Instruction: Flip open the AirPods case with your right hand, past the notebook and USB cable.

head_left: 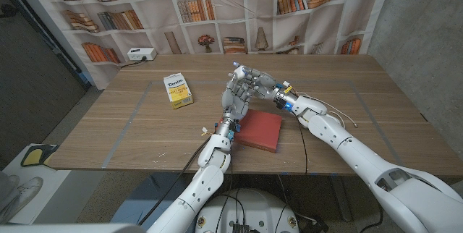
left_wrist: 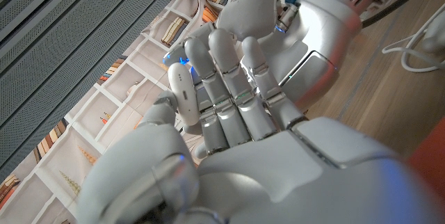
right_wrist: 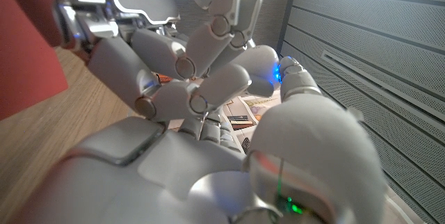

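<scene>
Nearest us, the red notebook (head_left: 260, 130) lay by the table's (head_left: 347, 95) front edge. Above it our left hand (head_left: 237, 100) held the white AirPods case (left_wrist: 183, 94) (lid state unclear); our right hand (head_left: 255, 82) rested open fingers against it. Beyond sat a yellow box (head_left: 178, 90).

This looks like a test room: a curtain (head_left: 217, 9) printed with fake bookshelves hangs behind a wooden worktop (head_left: 130, 128), beside bare grey walls (head_left: 427, 9).
</scene>
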Available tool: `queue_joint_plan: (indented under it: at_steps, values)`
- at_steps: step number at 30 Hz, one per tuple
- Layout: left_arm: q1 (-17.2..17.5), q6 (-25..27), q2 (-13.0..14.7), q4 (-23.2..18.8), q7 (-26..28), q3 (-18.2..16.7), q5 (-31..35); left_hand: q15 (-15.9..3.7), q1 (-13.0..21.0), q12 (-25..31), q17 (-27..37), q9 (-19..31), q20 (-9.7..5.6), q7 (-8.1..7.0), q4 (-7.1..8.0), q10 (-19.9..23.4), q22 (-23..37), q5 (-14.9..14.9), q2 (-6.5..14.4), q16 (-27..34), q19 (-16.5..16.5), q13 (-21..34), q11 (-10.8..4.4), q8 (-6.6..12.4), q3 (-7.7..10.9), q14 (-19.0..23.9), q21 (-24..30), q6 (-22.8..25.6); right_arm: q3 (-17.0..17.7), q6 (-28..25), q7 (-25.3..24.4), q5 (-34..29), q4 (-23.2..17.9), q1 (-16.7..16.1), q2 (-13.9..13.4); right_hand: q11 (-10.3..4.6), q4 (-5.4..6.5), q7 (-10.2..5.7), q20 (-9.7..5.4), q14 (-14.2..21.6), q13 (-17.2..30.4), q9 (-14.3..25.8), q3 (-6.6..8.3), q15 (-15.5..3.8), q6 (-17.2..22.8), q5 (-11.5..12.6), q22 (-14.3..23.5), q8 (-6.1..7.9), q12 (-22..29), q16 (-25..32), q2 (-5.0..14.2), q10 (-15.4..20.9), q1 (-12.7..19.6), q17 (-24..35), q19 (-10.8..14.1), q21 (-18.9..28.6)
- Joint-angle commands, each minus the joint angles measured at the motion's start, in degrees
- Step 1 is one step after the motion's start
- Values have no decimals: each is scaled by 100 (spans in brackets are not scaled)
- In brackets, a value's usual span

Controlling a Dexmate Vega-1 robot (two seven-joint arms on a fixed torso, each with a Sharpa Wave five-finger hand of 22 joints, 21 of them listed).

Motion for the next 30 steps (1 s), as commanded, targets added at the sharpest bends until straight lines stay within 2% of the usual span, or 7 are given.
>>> queue_joint_plan:
  at_steps: [1, 12, 19, 23, 26, 27, 30]
  values:
    - [6, -7, -26, -3, 57, -2, 49, 1, 117, -22, 0, 29, 1, 12, 20, 46, 22, 18, 22, 35, -35, -10, -44, 55, 74, -29, 84, 34, 12, -58, 21, 36, -18, -25, -4, -747, 13, -17, -22, 44, 30, -5, -32, -491, 16, 46, 7, -3, 516, -18, 143, 793, 114, 30, 14, -16]
    - [49, -54, -56, 1, 96, -2, 52, 6, 218, -39, -31, 46, -2, 1, 47, 39, 44, -9, 1, 61, -77, -30, -35, 33, 142, -39, 182, 19, -3, -3, 174, 60, 60, -38, 32, -728, 29, -26, -8, -52, 37, -4, -64, -457, -47, 51, 7, -33, 458, -60, 121, 578, 79, 37, -19, -27]
    - [58, -64, -69, 24, 88, -6, 37, 11, 256, -54, -62, 53, -10, -11, 73, 64, 57, -30, -11, 79, -97, -67, -28, 22, 155, -38, 249, 16, -57, 49, 451, 15, 264, 85, 76, -474, 83, 17, 72, -255, -79, 3, -169, -285, -212, 58, 10, -67, 323, -133, -10, 340, -94, 48, -120, -42]
    - [46, -59, -69, 39, 76, -10, 31, 12, 273, -57, -68, 57, -15, -11, 88, 65, 63, -40, -18, 94, -111, -71, -44, 17, 160, -41, 286, 16, -121, 189, 811, -71, 528, 240, 133, -349, 207, -2, 29, -539, -204, 7, -295, -97, -386, 23, 15, -77, 138, -198, -83, 11, -396, 88, -300, -66]
    - [35, -30, -62, 40, 69, -16, 10, 12, 281, -58, -75, 59, -16, -7, 95, 67, 65, -45, -21, 103, -116, -72, -45, 17, 161, -38, 307, 21, -159, 247, 1032, -116, 682, 332, 170, -46, 251, 14, 101, -1110, -286, 10, -417, 442, -655, -106, 22, -49, -183, -260, -151, -689, -694, 130, -663, -64]
    - [32, -27, -56, 40, 68, -18, 14, 13, 284, -56, -79, 60, -13, -10, 99, 72, 66, -47, -22, 104, -119, -71, -52, 17, 161, -40, 314, 23, -155, 258, 1046, -113, 700, 333, 187, 83, 243, 45, 101, -1270, -289, 11, -422, 547, -738, -144, 23, -53, -272, -265, -139, -902, -725, 136, -768, -67]
    - [30, -22, -46, 31, 70, -25, 17, 14, 290, -60, -83, 61, -20, -7, 109, 71, 69, -51, -23, 114, -135, -77, -32, 17, 162, -40, 334, 33, -146, 257, 1103, -104, 758, 346, 220, 248, 283, 113, 105, -1385, -284, 11, -475, 698, -836, -200, 26, -56, -350, -246, -168, -1087, -859, 152, -852, -58]
